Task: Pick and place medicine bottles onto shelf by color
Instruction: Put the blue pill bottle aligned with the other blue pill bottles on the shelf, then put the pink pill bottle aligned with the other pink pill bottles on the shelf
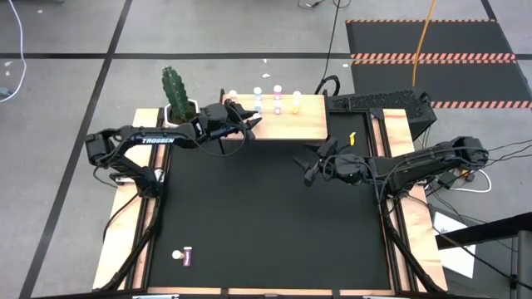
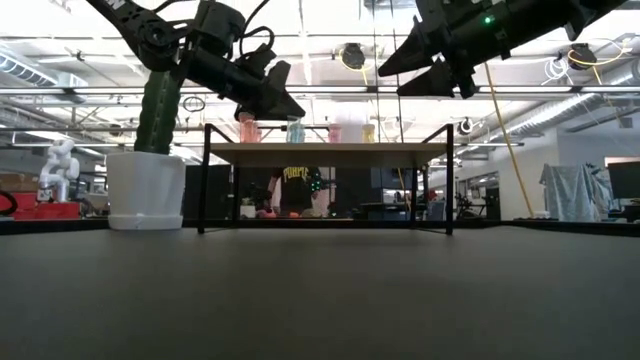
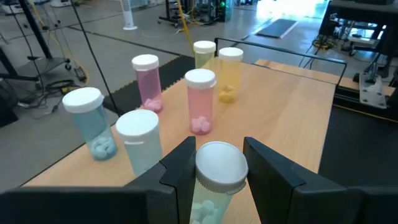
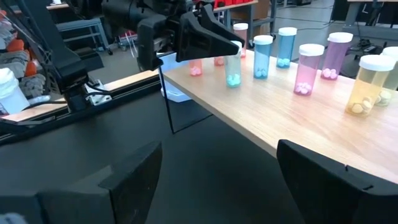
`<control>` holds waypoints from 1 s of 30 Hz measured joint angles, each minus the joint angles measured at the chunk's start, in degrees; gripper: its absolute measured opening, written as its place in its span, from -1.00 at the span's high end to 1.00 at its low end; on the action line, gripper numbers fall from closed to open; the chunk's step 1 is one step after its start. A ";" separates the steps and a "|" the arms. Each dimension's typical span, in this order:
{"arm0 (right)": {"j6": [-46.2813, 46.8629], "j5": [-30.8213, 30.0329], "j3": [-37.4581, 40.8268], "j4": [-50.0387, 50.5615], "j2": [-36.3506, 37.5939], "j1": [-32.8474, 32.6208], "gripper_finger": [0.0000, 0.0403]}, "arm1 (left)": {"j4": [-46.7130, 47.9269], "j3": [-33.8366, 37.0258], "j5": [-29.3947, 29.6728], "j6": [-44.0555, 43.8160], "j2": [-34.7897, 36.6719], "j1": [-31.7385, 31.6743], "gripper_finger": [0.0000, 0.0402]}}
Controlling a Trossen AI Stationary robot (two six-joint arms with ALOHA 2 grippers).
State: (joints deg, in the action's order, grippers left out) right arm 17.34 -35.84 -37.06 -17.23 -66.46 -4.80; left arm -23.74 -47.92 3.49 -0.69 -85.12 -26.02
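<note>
My left gripper (image 1: 248,120) is over the left end of the wooden shelf (image 1: 309,124) and is shut on a light-blue bottle with a white cap (image 3: 217,167). The bottle also shows in the right wrist view (image 4: 233,70). Several more white-capped bottles stand on the shelf: blue (image 3: 91,127), pink (image 3: 200,102) and yellow (image 3: 230,74). The right wrist view also shows a purple one (image 4: 337,57). A purple bottle (image 1: 187,257) lies on its side on the black mat near the front left. My right gripper (image 1: 310,169) is open and empty above the mat, in front of the shelf. My left gripper pinches the light-blue bottle between its two fingers at the white cap (image 3: 205,177), one finger (image 3: 179,171) on each side. The fingers come slanting down from the table's left. The bottle is upright, and its base (image 4: 233,84) looks to be on the shelf top.
A white pot with a green cactus (image 1: 176,95) stands just left of the shelf, close behind my left arm. The black mat (image 1: 266,224) spreads in front of the shelf. Wooden strips (image 1: 125,241) border the mat on both sides.
</note>
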 joint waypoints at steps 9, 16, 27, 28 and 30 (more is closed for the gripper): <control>-0.02 0.05 0.00 0.00 0.00 0.75 -0.55 | 0.83 -0.06 0.00 -2.06 0.02 0.00 0.36; 0.00 0.09 0.00 0.00 0.00 0.75 -0.55 | 1.11 -0.09 -0.45 -2.64 0.09 0.00 0.19; 0.61 0.11 0.00 -0.02 0.00 0.73 -0.55 | -0.51 -0.08 -0.53 -2.39 0.02 -0.11 -0.21; 0.61 0.13 0.00 -0.02 0.00 0.73 -0.55 | -0.84 -0.27 -0.54 -2.38 0.00 -0.11 -0.23; 0.63 0.14 0.00 -0.02 0.00 0.73 -0.55 | -1.39 -1.28 -0.59 -2.38 0.16 -0.11 -0.26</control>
State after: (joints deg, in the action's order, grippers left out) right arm 17.98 -35.70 -37.06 -17.26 -66.46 -4.08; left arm -25.13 -49.20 2.90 -3.07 -84.96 -26.13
